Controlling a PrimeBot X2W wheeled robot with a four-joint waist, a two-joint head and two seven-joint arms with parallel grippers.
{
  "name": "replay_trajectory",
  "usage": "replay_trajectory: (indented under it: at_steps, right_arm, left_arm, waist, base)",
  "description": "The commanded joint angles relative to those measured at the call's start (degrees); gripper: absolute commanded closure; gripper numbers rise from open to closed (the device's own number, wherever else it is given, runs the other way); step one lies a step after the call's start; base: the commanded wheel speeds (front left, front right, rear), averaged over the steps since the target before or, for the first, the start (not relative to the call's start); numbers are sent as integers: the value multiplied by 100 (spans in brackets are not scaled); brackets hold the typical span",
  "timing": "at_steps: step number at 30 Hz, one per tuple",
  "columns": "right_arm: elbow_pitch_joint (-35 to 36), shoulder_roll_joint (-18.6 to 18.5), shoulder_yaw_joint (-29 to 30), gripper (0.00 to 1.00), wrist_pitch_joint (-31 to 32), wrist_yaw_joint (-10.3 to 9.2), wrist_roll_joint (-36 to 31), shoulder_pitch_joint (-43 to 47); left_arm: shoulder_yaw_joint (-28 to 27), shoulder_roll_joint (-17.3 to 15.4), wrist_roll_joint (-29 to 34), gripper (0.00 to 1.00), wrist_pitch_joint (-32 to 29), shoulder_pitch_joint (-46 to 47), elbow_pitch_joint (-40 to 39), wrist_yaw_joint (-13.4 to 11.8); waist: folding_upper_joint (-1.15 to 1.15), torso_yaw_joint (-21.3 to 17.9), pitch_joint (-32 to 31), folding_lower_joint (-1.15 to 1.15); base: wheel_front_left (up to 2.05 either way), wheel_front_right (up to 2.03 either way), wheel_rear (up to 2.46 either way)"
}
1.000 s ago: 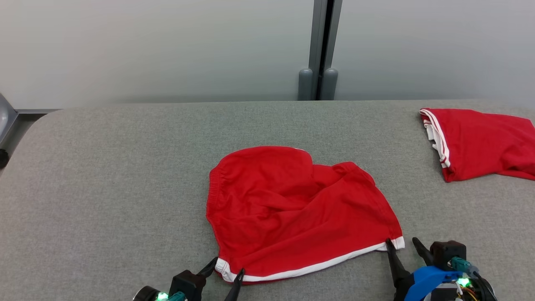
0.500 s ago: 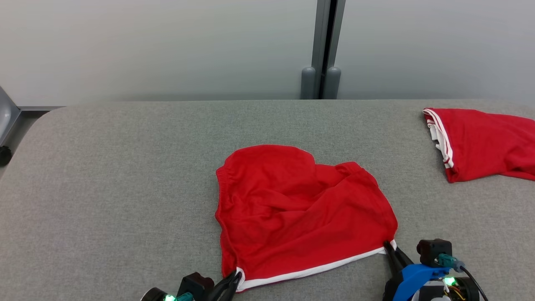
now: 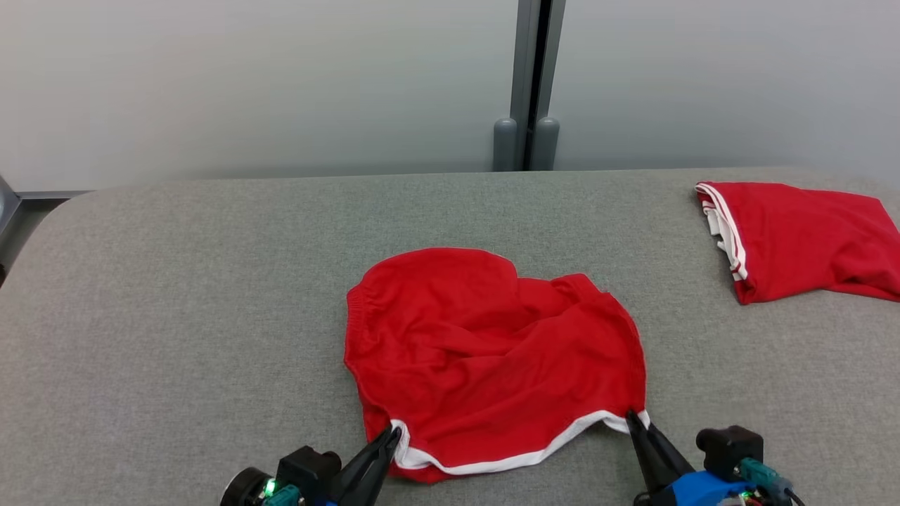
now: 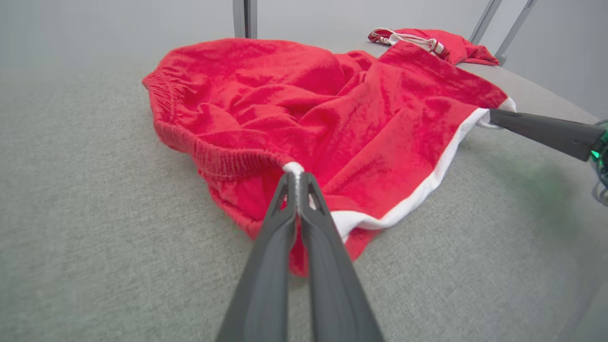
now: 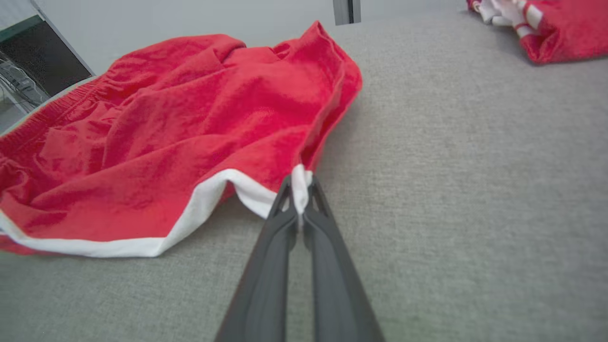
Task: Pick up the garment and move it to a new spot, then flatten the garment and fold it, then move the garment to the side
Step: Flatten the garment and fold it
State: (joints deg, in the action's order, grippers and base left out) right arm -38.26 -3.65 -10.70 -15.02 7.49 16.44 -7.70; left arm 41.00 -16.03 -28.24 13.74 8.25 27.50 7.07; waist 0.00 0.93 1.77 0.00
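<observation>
Left pincer [image 3: 394,431], right pincer [image 3: 630,419] pinch garment [image 3: 492,351].

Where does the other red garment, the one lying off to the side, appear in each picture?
Head view: other garment, upper right.
Left wrist view: other garment, at the top, right of centre.
Right wrist view: other garment, top right corner.
Shared landmark: the grey post, left of it in every view.

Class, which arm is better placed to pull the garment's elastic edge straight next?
Left, probably: the left claw pinches the garment corner where the elastic edge ends; the right claw holds the opposite corner.
</observation>
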Motion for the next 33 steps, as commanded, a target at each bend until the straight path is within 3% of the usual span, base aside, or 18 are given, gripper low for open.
replay_trajectory:
  at_steps: [1,10,17,25,33]
  right_arm:
    - [271,-80,-64,100,28,1,54,45]
    - [1431,-360,-77,100,391,1,240,-517]
    - [1520,-353,-20,100,508,1,455,-1739]
    - [317,-56,-37,100,633,1,628,-4384]
    - [-1201,65,330,100,201,1,694,-6934]
  left_arm:
    - [-82,-78,-26,100,33,6,-203,-54]
    - [-471,-383,-180,100,-89,518,-1073,-132]
    - [-937,-514,-495,100,-177,1411,-1256,-75]
    - [-1424,-709,-1043,100,-364,3487,-847,38]
    - [-1278,-944,-1513,100,-279,5712,-238,46]
  waist:
    - [0,-24,27,0]
    - [0,-90,201,0]
    - [0,-163,549,0]
    - [0,-302,1486,0]
    - [0,-441,2146,0]
  base:
    - [0,0,0]
    - [0,0,0]
    - [0,0,0]
    - [0,0,0]
    - [0,0,0]
